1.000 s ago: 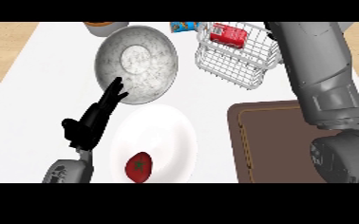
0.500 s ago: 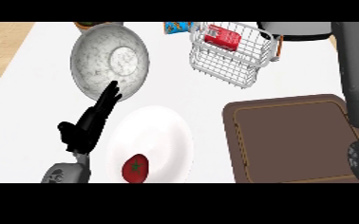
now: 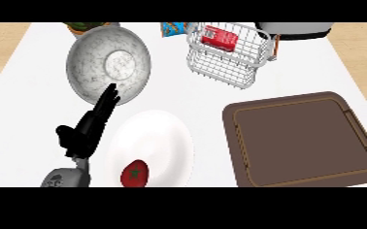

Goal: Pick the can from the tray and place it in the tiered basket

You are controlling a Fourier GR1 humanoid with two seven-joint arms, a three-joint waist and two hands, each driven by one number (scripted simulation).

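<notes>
The red cylindrical can [image 3: 219, 38] lies on its side in the upper tier of the white wire tiered basket [image 3: 228, 68], well apart from the brown rectangular tray [image 3: 297, 138] at lower right. The black left hand [image 3: 91, 123] rests at lower left with fingers straight and together, tips over the rim of the speckled grey metal bowl [image 3: 109, 64]. A red tomato [image 3: 134, 172] sits on the white round plate [image 3: 154, 140] just beside that hand.
</notes>
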